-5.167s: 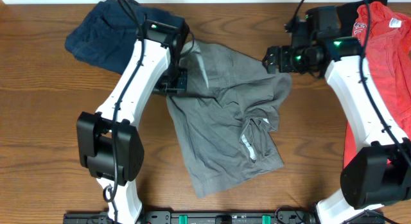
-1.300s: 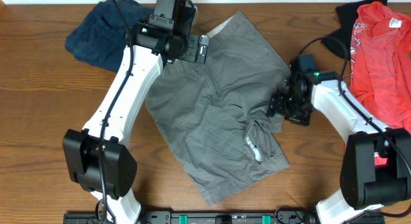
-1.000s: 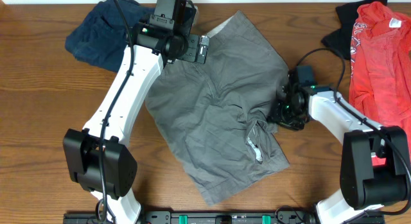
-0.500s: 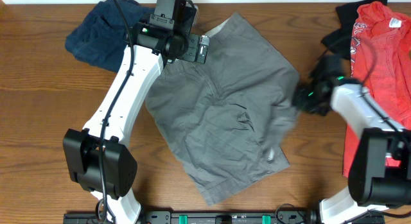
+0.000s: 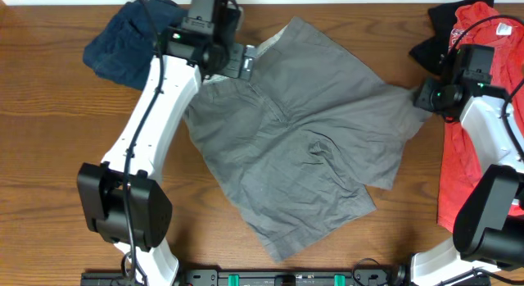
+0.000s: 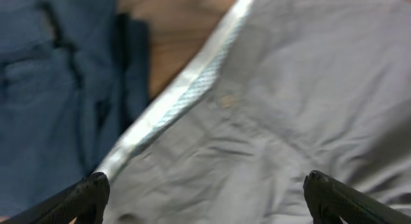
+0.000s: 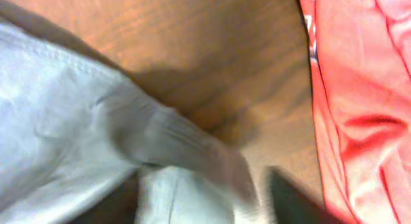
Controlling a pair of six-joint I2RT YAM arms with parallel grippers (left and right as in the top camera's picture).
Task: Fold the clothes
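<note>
**Grey shorts lying spread on the wooden table**

One pair of shorts is lying mid-table. The right gripper is letting go of one leg hem, drawn to a point. The left gripper is hanging over the pale waistband, fingers wide apart. One navy garment is lying far left. One red garment and one black garment are lying far right.

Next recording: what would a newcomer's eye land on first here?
The grey shorts lie spread across the middle of the table, one leg corner stretched out to the right hand, which is letting it go. A red garment lies at the right edge and a navy garment at the upper left.
</note>
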